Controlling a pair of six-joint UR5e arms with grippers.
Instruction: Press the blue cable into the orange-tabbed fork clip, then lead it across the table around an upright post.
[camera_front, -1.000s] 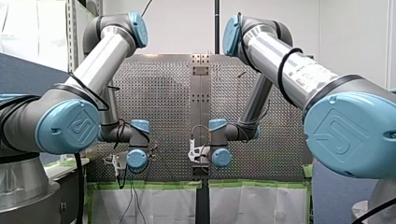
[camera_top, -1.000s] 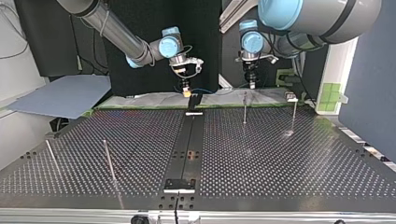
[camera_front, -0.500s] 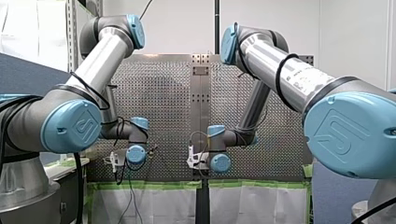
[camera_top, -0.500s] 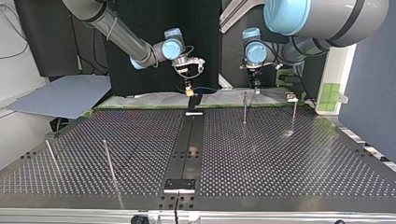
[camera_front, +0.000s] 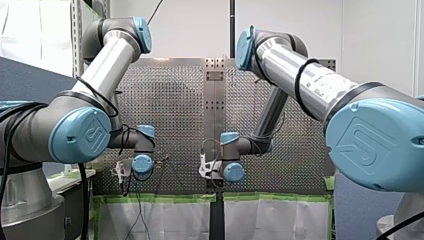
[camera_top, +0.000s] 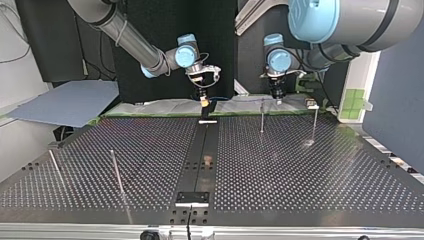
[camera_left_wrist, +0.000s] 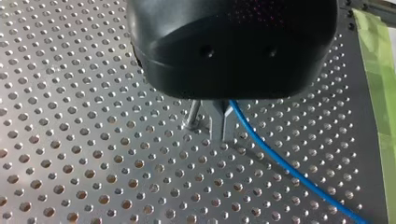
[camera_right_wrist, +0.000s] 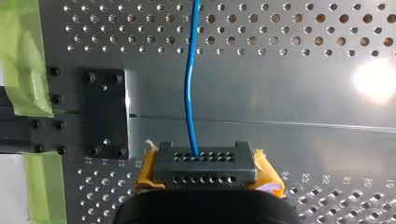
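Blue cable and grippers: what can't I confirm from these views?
1. How deep the blue cable sits in the fork clip: in the right wrist view the clip's body hides the cable's end.
2. State of my right gripper: its own housing covers it in that view; too small in the top view.
3. Hold of my left gripper on the cable: its housing hides their meeting in the left wrist view.

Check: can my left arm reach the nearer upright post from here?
Probably yes: my left gripper hangs close beside that upright post, nothing standing between them; my right gripper is apart, over the fork clip.
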